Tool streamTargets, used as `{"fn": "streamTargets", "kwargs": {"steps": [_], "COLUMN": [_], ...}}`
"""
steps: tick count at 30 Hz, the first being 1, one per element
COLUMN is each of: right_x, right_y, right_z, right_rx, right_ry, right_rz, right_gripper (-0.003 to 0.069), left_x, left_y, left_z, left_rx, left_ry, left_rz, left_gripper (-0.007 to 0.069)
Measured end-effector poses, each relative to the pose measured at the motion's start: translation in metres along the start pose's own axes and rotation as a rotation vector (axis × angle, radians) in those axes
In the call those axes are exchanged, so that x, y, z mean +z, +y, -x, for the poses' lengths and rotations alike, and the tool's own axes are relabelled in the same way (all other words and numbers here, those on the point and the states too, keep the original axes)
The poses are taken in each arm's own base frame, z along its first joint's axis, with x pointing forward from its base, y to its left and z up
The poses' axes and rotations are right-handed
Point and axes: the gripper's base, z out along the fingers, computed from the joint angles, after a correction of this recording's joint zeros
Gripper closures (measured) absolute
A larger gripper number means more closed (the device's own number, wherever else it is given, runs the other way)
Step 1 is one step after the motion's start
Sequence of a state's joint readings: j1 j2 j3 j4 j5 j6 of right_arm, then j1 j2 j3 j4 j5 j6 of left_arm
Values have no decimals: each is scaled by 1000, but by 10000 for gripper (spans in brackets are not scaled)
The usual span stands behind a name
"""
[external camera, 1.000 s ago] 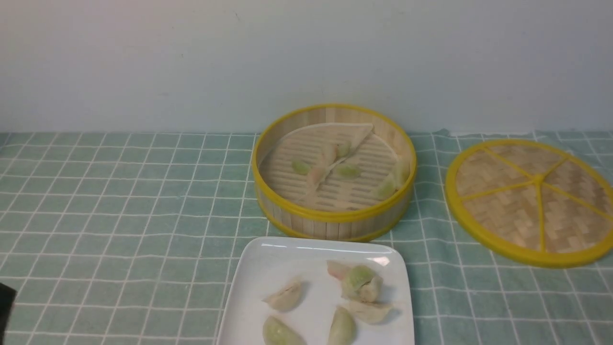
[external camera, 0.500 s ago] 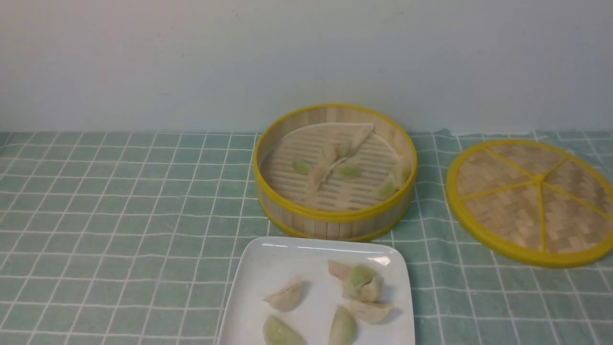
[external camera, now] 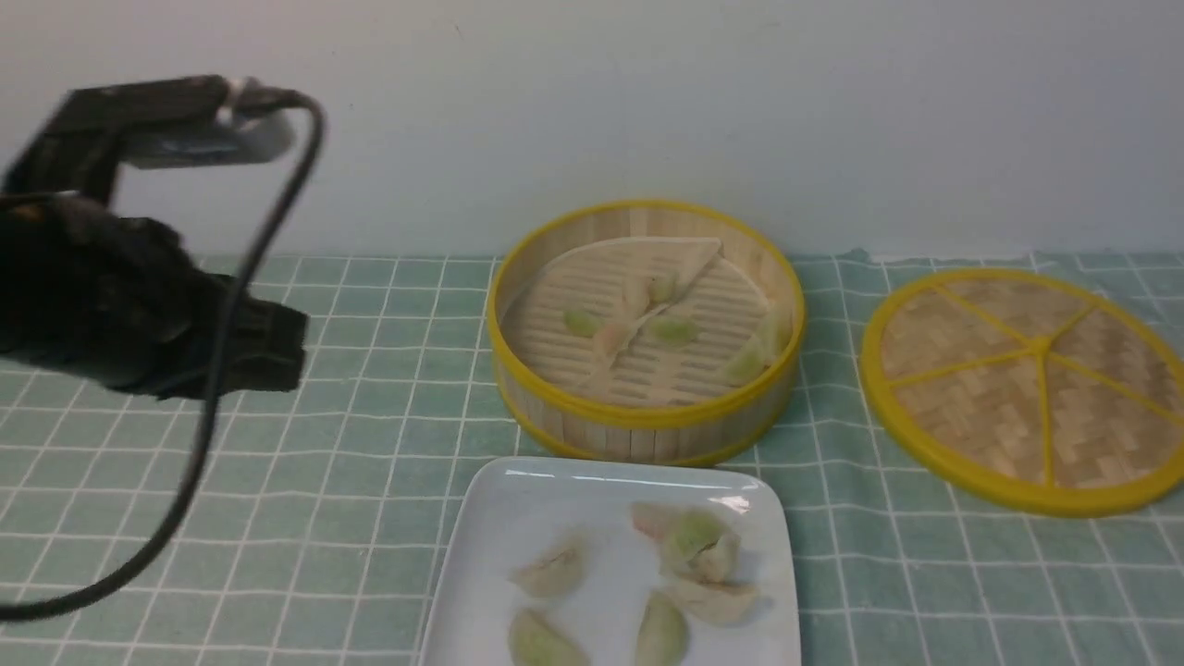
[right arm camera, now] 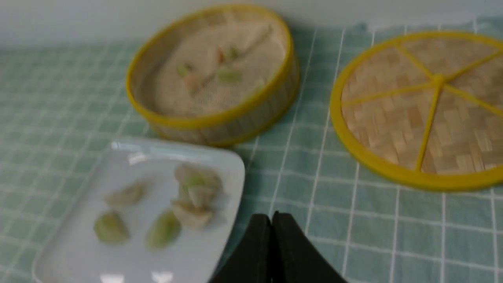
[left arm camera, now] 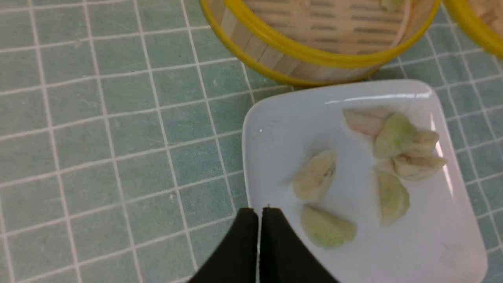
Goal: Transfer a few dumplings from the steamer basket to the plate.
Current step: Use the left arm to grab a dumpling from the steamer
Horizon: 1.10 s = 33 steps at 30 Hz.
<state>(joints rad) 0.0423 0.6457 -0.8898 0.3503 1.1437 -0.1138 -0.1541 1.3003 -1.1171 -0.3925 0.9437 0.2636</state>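
We count several dumplings lying on the slatted floor of the steamer basket. Two green ones and a pinkish one sit near the middle, beside a folded paper liner. Another green one leans against the wall on the basket's right side. The white square plate sits just beside the basket on the robot's side and already carries about half a dozen dumplings. The woven lid lies flat to the right on the green checked cloth that covers the worktop.

The left arm is raised at the left, well apart from the basket. Its wrist view shows the left fingers pressed together with nothing between them, pointing down near the plate's left edge. The right fingers are also pressed together and empty, aimed at the cloth between plate and lid. That arm does not appear in the front view.

We judge the left arm to be the nearer one. From its fingers the basket lies forward and to the right, past the plate. The central green dumpling has its long axis roughly left to right, so we would spread the fingers and close them front to back across it.
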Motion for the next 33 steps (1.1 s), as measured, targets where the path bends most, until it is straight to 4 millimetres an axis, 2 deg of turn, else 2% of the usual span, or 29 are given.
{"fn": "streamTargets", "kwargs": {"steps": [4,5,8,10,11,15,16,18,22,29,33], "right_x": [15,16,21,22,22,21,21,21,21,21,21], "right_y": [-3,-4,-5,-5,-5,-5,-5,-5,-5,-6,-6], "right_z": [13,13,14,14,14,14,14,13,12,10,9], "right_rx": [-35,-37,-46,-49,-49,-51,-51,-46,-32,-14,-15], "right_ry": [92,97,117,118,118,118,119,131,143,165,174], "right_rz": [1,1,1,0,0,-2,-1,0,1,-7,-9], "right_gripper": [672,672,672,672,672,672,672,672,672,672,672], "left_x": [37,41,77,101,106,161,161,191,225,266,283], "left_y": [-24,-26,-42,-46,-46,-53,-54,-58,-62,-61,-56], "left_z": [27,31,59,75,78,102,102,111,117,120,119], "left_rx": [138,149,235,276,280,350,353,393,421,430,427], "left_ry": [64,68,98,117,120,200,200,230,245,186,148], "left_rz": [-25,-29,-36,-26,-25,-10,-9,7,12,25,48], "left_gripper": [631,631,631,631,631,626,626,592,495,270,223]}}
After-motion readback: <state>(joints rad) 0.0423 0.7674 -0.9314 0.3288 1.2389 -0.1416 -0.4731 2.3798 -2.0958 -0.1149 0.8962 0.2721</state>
